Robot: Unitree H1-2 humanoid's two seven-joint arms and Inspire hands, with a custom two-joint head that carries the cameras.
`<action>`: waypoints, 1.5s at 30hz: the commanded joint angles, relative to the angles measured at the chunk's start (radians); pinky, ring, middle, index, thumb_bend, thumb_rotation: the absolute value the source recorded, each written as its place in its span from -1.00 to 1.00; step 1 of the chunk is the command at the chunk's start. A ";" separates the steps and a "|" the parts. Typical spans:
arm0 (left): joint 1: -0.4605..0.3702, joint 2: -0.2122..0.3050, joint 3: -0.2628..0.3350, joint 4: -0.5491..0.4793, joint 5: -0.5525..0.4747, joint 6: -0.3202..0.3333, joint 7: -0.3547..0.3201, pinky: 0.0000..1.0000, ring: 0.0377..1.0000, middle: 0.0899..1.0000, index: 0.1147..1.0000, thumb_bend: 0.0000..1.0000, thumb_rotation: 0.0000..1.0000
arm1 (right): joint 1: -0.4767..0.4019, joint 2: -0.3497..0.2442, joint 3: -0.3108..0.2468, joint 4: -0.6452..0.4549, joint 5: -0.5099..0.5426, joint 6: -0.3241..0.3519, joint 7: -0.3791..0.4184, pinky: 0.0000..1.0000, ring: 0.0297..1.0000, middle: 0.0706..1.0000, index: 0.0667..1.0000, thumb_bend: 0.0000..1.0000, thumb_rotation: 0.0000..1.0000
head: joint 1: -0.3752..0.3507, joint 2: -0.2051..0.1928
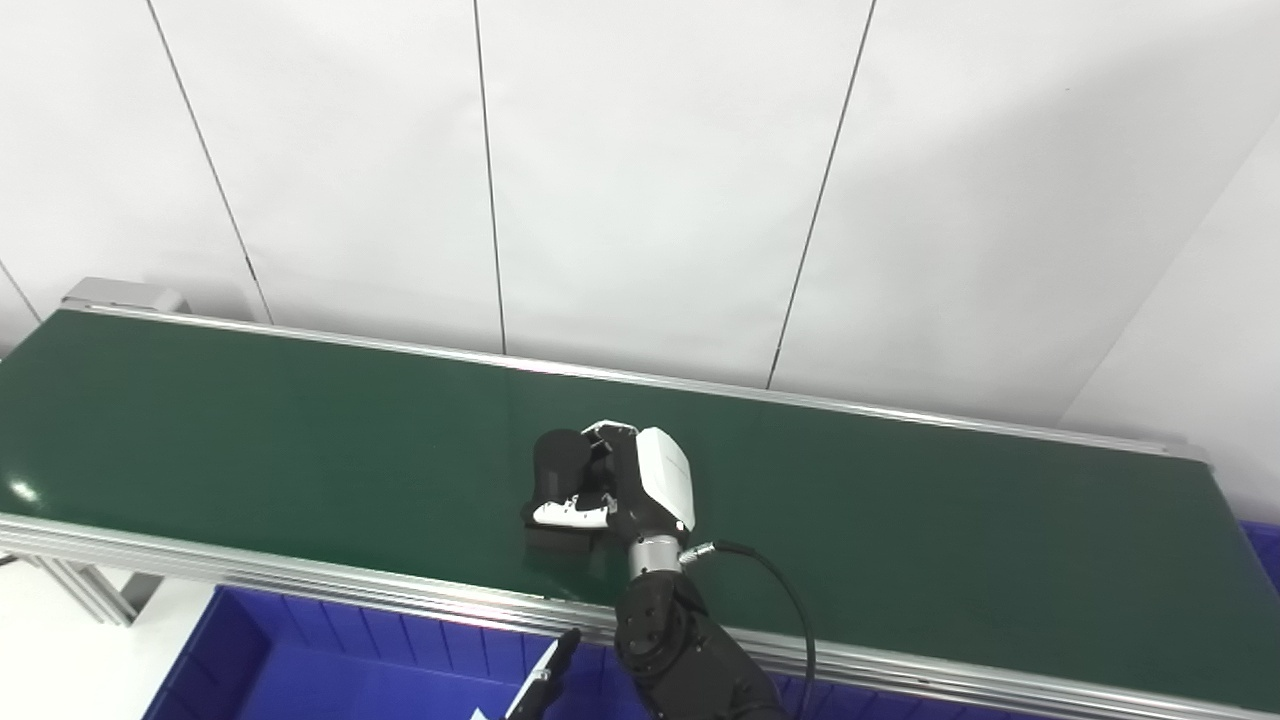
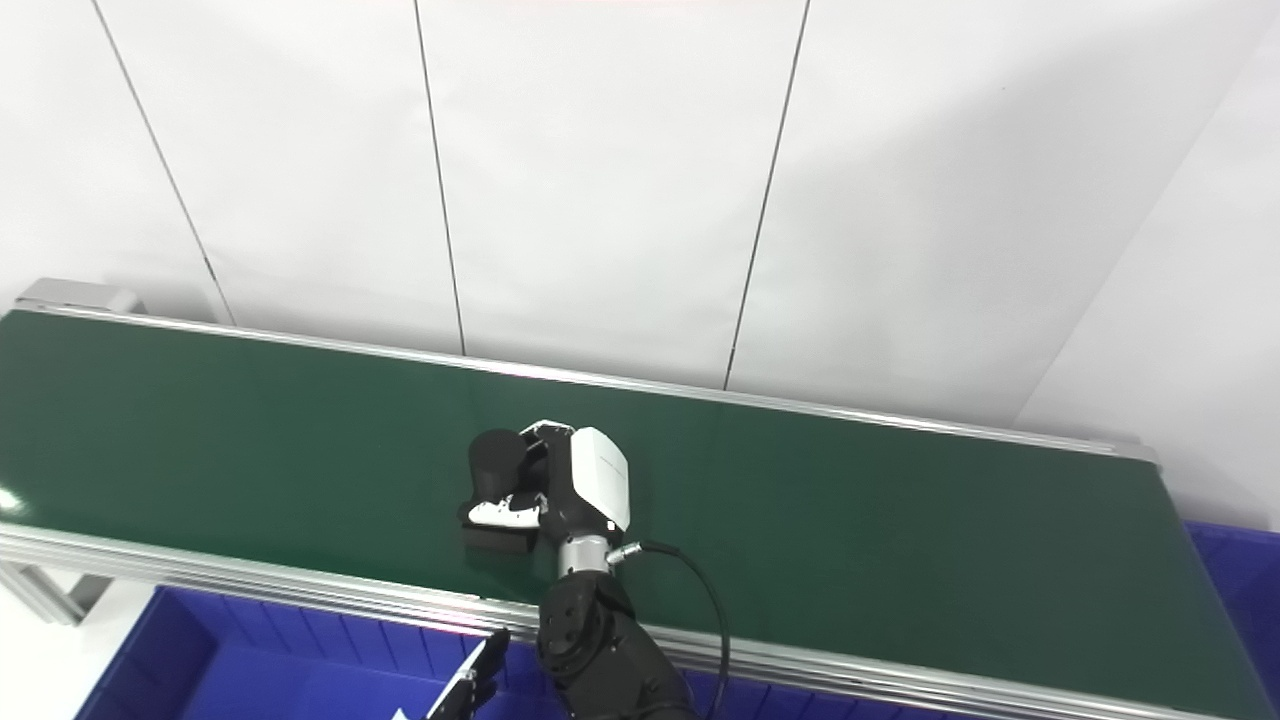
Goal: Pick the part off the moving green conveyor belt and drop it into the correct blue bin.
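A black part (image 1: 556, 470), a round upright body on a flat base, stands on the green conveyor belt (image 1: 250, 430) near its front edge. My right hand (image 1: 625, 485) reaches over the belt from the bottom. Its fingers curl around the far side of the part and its white thumb (image 1: 572, 515) presses across the near side, so the hand is shut on the part. The part's base looks to be touching the belt. Only a dark and white fingertip of my left hand (image 1: 545, 680) shows at the bottom edge, over a blue bin (image 1: 300, 660).
The blue bin sits below the belt's front rail (image 1: 300, 585). A second blue bin (image 1: 1262, 545) peeks out at the belt's right end. A black cable (image 1: 790, 600) loops from my right wrist. White wall panels stand behind the belt.
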 commanded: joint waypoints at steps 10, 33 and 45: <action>-0.011 -0.004 0.028 -0.023 -0.009 -0.042 -0.051 1.00 1.00 1.00 0.98 0.66 1.00 | -0.036 0.017 -0.020 -0.012 0.015 -0.067 -0.107 -0.34 -0.20 -0.03 -0.06 0.02 -1.00 | -0.006 0.009; 0.061 -0.018 0.034 -0.139 0.019 -0.042 -0.027 1.00 1.00 1.00 0.96 0.57 1.00 | 0.471 -0.121 -0.084 -1.062 0.032 0.075 0.203 -0.22 -0.18 -0.06 -0.07 0.03 -1.00 | 0.007 0.151; 0.097 -0.043 0.056 -0.211 0.011 -0.042 -0.057 1.00 0.99 1.00 0.96 0.54 1.00 | 0.705 -0.208 -0.124 -1.330 0.070 0.100 0.389 -0.21 -0.17 -0.03 -0.09 0.02 -1.00 | 0.035 0.233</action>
